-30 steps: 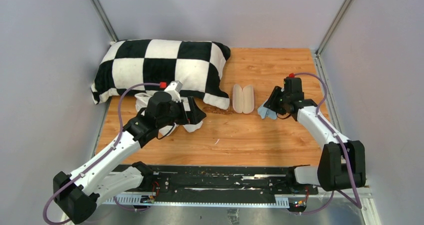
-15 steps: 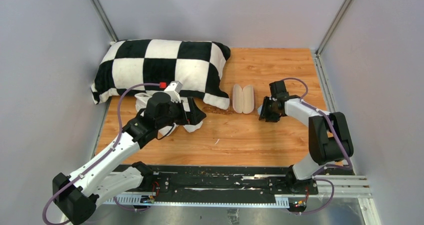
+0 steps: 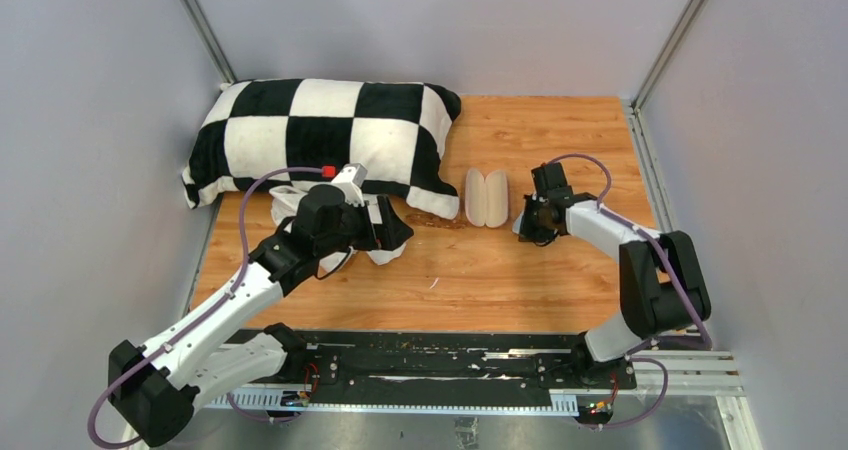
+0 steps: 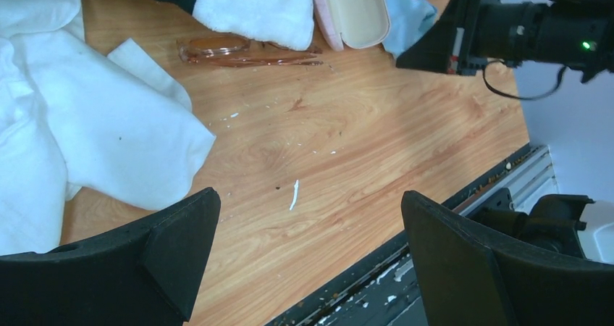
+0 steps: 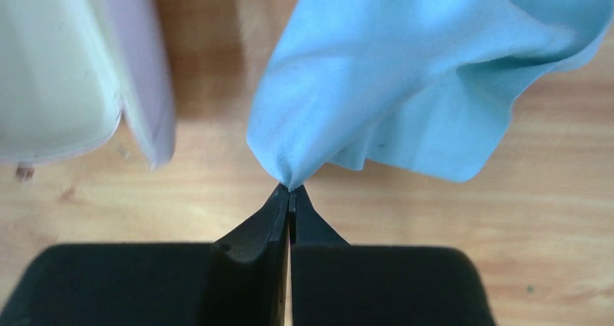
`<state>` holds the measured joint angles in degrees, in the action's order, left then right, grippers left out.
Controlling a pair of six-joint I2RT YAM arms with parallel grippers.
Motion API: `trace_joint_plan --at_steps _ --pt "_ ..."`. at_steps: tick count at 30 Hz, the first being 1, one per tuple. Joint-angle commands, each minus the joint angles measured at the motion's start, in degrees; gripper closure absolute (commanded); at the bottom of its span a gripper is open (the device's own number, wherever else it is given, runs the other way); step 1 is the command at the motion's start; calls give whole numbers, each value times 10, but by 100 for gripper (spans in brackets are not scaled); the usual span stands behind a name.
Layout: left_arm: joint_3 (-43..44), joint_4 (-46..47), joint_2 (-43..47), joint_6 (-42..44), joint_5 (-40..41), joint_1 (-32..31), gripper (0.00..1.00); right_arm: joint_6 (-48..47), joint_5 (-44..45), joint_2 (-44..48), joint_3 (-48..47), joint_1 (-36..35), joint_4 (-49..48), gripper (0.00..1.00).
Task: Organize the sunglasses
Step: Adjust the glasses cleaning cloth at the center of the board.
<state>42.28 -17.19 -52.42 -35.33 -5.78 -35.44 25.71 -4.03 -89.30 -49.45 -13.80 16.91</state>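
Observation:
The sunglasses [image 4: 246,51], thin-framed with brown-tinted lenses, lie on the wooden table against the pillow's corner. In the top view they are a faint line [image 3: 437,222]. The pink case [image 3: 487,197] lies open with its cream inside up, and shows in the left wrist view [image 4: 355,11] and the right wrist view [image 5: 65,65]. My right gripper [image 5: 289,190] is shut on a corner of the light-blue cloth [image 5: 405,72], just right of the case [image 3: 523,227]. My left gripper [image 4: 311,253] is open and empty above bare table, near the glasses [image 3: 385,232].
A black-and-white checkered pillow [image 3: 320,135] fills the back left. White fabric [image 4: 94,123] lies under my left wrist. The black rail [image 3: 430,365] runs along the near edge. Grey walls close in the sides and back.
My right arm has folded its elbow in from the far right, and its gripper has shifted slightly left and down, shut on the cloth. The left arm has barely moved.

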Motion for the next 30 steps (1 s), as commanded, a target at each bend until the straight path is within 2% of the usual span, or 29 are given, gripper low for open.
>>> trace_joint_plan --at_steps 1,6,10,11,14,16,20,23,27,30 --pt "-7 12 -12 -11 22 -2 0 16 -12 81 44 -52 59 100" --pt "-11 15 -23 -22 39 -2 0 59 -24 146 88 -157 94 100" --pt "-11 15 -34 -29 42 -2 0 94 -41 149 96 -255 100 100" --pt "-11 15 -36 -32 43 -2 0 97 -43 146 93 -283 109 97" --pt "-18 20 -37 -41 47 -2 0 92 -40 156 82 -333 143 61" --pt "-24 25 -35 -45 51 -2 0 83 -29 176 77 -347 180 51" --pt "-42 33 -35 -55 77 -22 0 81 62 263 79 -339 249 48" --pt "-55 51 -57 -79 108 -73 0 97 112 329 122 -288 255 52" --pt "8 3 -164 -70 115 -145 0 116 52 366 186 -168 201 57" --pt "71 -44 -248 -79 175 -206 0 130 7 345 217 -128 150 61"
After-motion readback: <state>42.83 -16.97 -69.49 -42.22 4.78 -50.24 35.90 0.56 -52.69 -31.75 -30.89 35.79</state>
